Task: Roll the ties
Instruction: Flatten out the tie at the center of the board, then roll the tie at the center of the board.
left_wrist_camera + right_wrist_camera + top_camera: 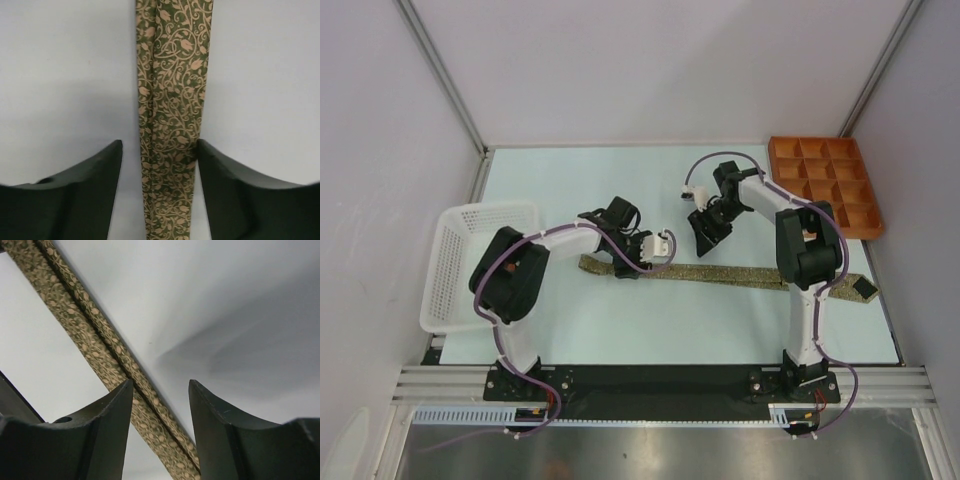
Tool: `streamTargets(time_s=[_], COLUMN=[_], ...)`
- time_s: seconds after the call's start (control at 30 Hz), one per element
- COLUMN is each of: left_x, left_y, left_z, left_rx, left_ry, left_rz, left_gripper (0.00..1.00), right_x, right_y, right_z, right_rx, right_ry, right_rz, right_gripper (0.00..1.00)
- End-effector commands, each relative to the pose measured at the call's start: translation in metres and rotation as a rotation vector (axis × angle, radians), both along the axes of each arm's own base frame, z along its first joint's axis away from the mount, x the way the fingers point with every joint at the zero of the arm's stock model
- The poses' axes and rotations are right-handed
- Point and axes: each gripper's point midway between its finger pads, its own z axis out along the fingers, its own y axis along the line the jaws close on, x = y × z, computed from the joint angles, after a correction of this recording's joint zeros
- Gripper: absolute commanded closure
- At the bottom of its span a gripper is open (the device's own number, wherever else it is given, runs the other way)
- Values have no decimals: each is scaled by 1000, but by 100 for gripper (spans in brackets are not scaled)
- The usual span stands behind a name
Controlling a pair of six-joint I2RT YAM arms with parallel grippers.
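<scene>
Olive-tan tie (720,272) flat across bench (620,330). Left fingers (85,195) spread wide, straddling it (gripping nothing). Right fingers (95,435) also parted, empty, above tie.

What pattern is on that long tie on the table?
The tie is olive green with tan scrolling vines and leaves; the left wrist view shows it best.
</scene>
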Motion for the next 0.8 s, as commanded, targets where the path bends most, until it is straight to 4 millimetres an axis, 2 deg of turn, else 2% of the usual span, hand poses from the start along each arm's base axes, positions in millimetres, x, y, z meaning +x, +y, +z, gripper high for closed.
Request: streamTargets(time_s=[0.0,0.03,0.1,0.13,0.17,0.2,0.23,0.3,0.33,0.37,0.4,0.43,0.47,0.5,0.6,0.77], left_x=[13,12,9,7,6,6,7,9,15,19,17,23,22,23,22,16], left_y=[-7,-8,-7,-6,-5,-3,-2,3,12,17,28,46,57,76,108,129], left_z=[6,7,8,8,9,10,13,29,38,48,59,63,65,70,71,59], left_rx=[-11,-17,-16,-15,-13,-12,-16,-45,-74,-96,-103,-100,-94,-79,-36,8], left_ry=[-52,-49,-34,-30,-33,-32,-33,-36,-27,-25,-19,-23,-26,-43,-63,-83], left_rz=[-25,-27,-21,-23,-22,-14,0,46,81,103,119,154,164,172,169,86], left_gripper=[45,53,60,64,62,59,44,34,26,23,21,19,17,16,14,14], right_x=[0,-2,-10,-12,-15,-16,-17,-15,-14,-13,-13,-13,-13,-15,-20,-28], right_y=[28,30,34,36,38,39,42,45,47,49,51,56,58,61,76,106], right_z=[-1,-2,-6,-6,-8,-7,-6,-2,3,8,12,17,23,25,37,58], right_rx=[61,65,83,87,89,91,92,96,107,118,126,146,157,165,211,360], right_ry=[27,35,62,67,74,73,68,56,44,39,41,35,26,35,34,113], right_rz=[11,15,25,29,30,33,40,35,30,25,11,14,12,3,4,-45], right_gripper=[46,47,46,46,46,46,46,46,46,46,46,46,46,46,49,56])
